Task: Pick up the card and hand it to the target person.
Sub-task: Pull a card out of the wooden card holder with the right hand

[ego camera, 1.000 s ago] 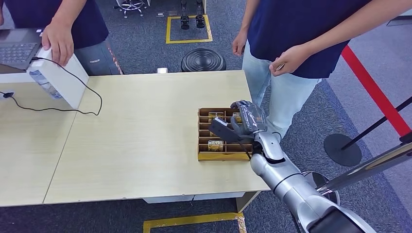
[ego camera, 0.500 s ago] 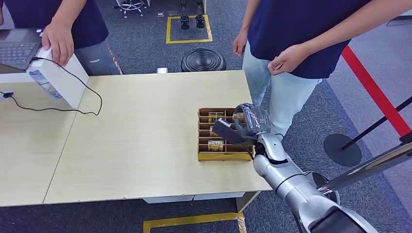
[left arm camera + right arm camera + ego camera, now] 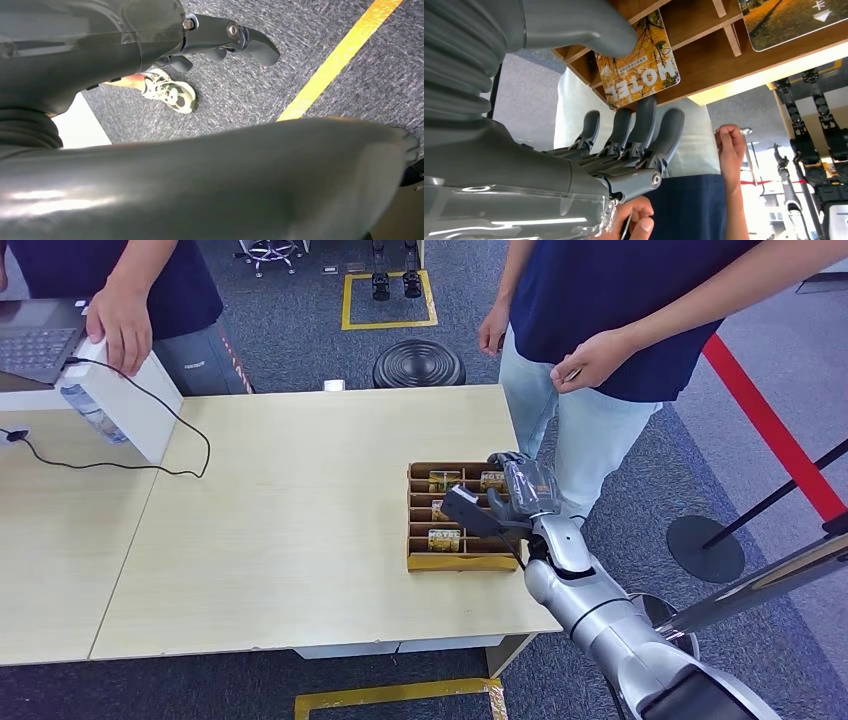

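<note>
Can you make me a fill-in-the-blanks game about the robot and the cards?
1. The cards sit in a ______ tray with dividers.
2. The right robot hand reaches over the tray, its thumb and fingers on either side of a card printed with the word ______.
3. The tray rests on a pale wooden ______.
4. A person in a dark ______ shirt stands beside the table's far right corner.

Missing words: wooden; HOTEL; table; blue

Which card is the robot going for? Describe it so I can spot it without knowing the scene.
On the pale wooden table, find the brown slotted tray near its right edge. The card lies in the tray's far right slot, at the right hand. Unlike the other yellow cards, it sits between the thumb and fingers.
</note>
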`<state>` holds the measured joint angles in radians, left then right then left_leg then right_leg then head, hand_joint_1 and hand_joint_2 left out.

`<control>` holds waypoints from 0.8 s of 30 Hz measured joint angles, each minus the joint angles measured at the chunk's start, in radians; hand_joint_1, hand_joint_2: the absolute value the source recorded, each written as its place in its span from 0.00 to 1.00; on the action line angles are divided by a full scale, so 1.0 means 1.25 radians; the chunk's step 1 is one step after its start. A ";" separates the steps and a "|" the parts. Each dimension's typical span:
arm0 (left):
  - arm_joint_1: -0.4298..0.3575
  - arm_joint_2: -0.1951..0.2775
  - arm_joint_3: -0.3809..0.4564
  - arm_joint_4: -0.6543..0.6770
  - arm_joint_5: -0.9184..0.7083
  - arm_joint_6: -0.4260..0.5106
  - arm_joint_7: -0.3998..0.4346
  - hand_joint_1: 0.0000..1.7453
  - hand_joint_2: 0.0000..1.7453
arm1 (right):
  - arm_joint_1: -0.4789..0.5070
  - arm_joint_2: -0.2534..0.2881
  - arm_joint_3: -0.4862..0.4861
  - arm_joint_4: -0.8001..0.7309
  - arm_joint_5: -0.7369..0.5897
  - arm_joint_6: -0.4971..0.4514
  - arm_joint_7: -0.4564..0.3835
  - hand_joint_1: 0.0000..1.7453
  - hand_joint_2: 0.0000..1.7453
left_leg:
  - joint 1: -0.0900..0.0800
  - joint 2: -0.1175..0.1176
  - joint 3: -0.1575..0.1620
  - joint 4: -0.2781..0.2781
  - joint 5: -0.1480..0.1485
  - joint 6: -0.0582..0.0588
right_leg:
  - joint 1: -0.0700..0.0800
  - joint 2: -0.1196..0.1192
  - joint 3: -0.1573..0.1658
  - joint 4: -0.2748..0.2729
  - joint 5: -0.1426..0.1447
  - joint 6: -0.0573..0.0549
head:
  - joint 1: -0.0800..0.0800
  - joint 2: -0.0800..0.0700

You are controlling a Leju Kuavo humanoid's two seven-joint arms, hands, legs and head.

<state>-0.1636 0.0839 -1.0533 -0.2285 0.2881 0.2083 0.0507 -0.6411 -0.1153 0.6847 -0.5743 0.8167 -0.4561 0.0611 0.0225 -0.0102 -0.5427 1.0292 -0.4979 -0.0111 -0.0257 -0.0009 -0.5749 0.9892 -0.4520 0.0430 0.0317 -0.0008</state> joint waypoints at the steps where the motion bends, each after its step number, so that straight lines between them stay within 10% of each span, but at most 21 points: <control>1: 0.000 0.000 0.000 0.000 0.000 0.000 0.000 0.00 0.00 | 0.000 -0.001 0.000 0.000 0.002 0.000 0.001 0.43 1.00 | 0.000 0.000 0.000 0.000 0.000 0.000 | 0.000 0.000 0.000 0.000 0.000 0.000 | 0.000 0.000; 24: 0.000 0.000 0.000 0.000 -0.011 0.000 0.002 0.00 0.00 | 0.000 -0.004 0.001 0.004 0.024 -0.002 0.006 0.61 1.00 | 0.000 0.000 0.000 0.000 0.000 0.000 | 0.000 0.000 0.000 0.000 0.000 0.000 | 0.000 0.000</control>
<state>-0.1639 0.0839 -1.0533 -0.2285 0.2748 0.2086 0.0526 -0.6412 -0.1202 0.6859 -0.5697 0.8462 -0.4581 0.0687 0.0225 -0.0102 -0.5427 1.0291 -0.4979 -0.0111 -0.0257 -0.0009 -0.5750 0.9892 -0.4520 0.0430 0.0317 -0.0008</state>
